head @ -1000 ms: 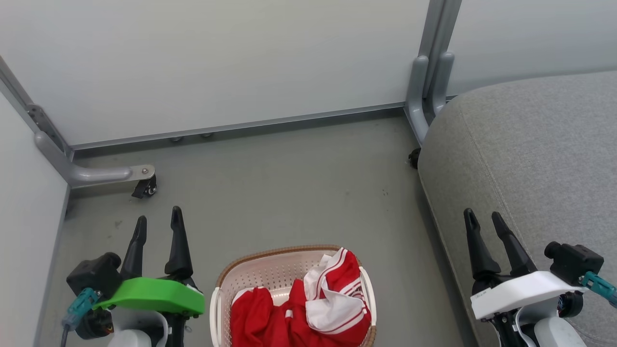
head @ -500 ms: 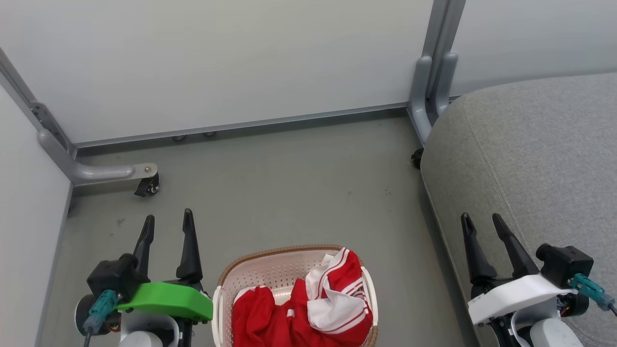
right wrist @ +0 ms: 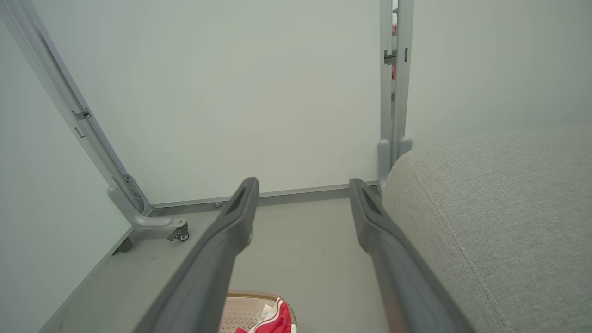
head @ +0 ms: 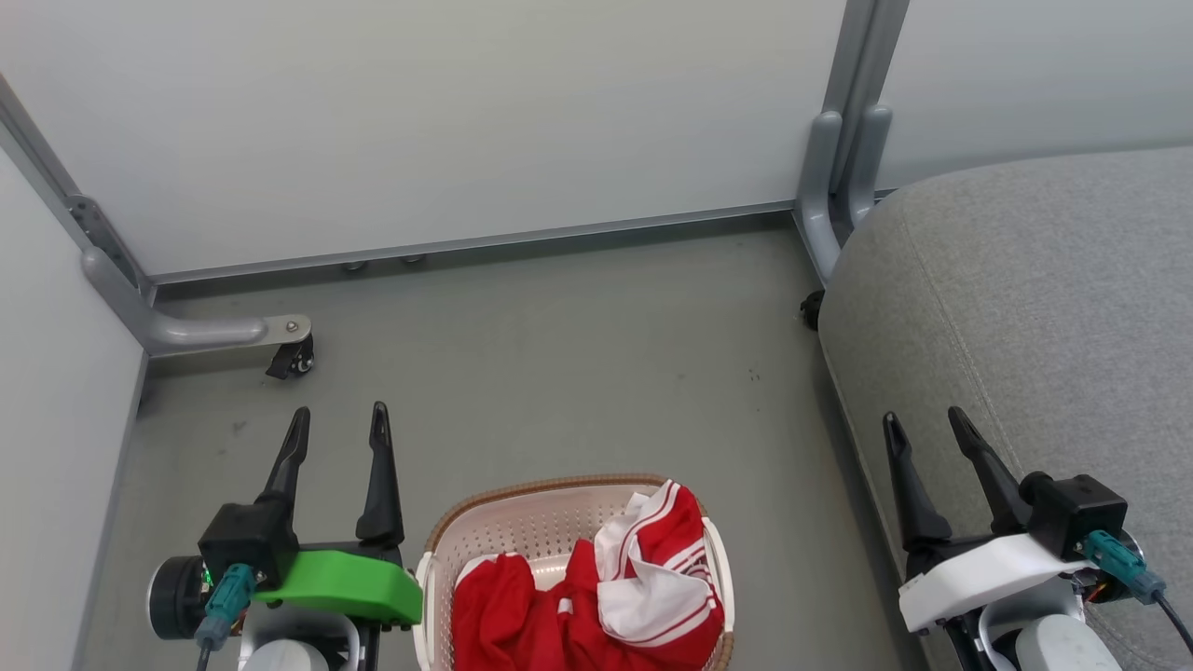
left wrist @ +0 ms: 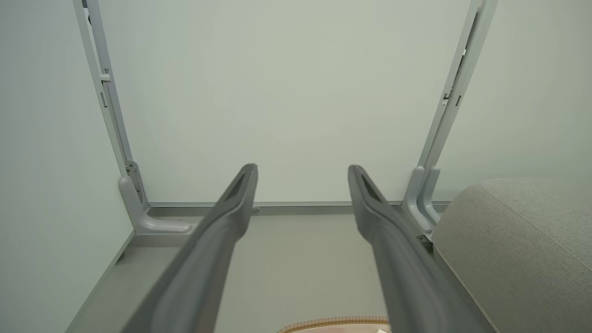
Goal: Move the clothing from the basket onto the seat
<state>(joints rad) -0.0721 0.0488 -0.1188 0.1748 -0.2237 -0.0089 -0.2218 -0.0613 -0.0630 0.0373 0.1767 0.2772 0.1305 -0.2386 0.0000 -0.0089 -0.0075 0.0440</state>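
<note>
The cream basket (head: 522, 531) with a brown rim sits on the floor at the bottom centre of the head view, holding crumpled red and white clothing (head: 596, 596). Just left of it my left gripper (head: 340, 424) stands open, fingers pointing away, nothing between them. My right gripper (head: 927, 427) is open over the front edge of the light-grey seat (head: 1044, 289) on the right. The left wrist view catches the basket rim (left wrist: 333, 322) and the seat (left wrist: 522, 249). In the right wrist view the clothing (right wrist: 275, 321) peeks from the basket (right wrist: 245, 310) beside the seat (right wrist: 499, 217).
Pale partition panels on grey metal frames close off the back and left. One caster foot (head: 284, 347) stands out at the left and a post base (head: 834, 196) sits by the seat's corner. Grey floor (head: 559, 373) stretches beyond the basket.
The head view has shifted slightly. My left gripper has moved right, closer to the basket, and its wrist has turned. The right gripper has shifted a little left. Basket and clothing are unmoved.
</note>
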